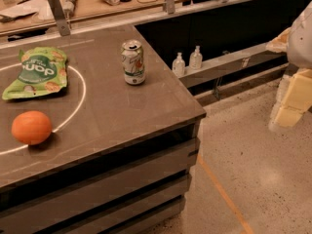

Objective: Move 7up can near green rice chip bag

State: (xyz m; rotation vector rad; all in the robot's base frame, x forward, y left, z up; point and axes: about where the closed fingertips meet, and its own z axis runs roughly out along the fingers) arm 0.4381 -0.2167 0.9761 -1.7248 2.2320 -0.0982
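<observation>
End effector (291, 104): right edge of frame, off the desk (122, 116), holding nothing visible; fully open. Orange (31, 127): lower left. Green rice chip bag (37, 72): upper left, lying flat. 7up can (133, 62): upper centre, upright, well apart from the bag; probably light, thin-walled, slick. Grasp mid-body, gently.

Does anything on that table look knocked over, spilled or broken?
Nothing stands out: the 7up can stands upright, the green rice chip bag lies flat, the orange sits intact. The end effector hangs over the floor, away from the table.
</observation>
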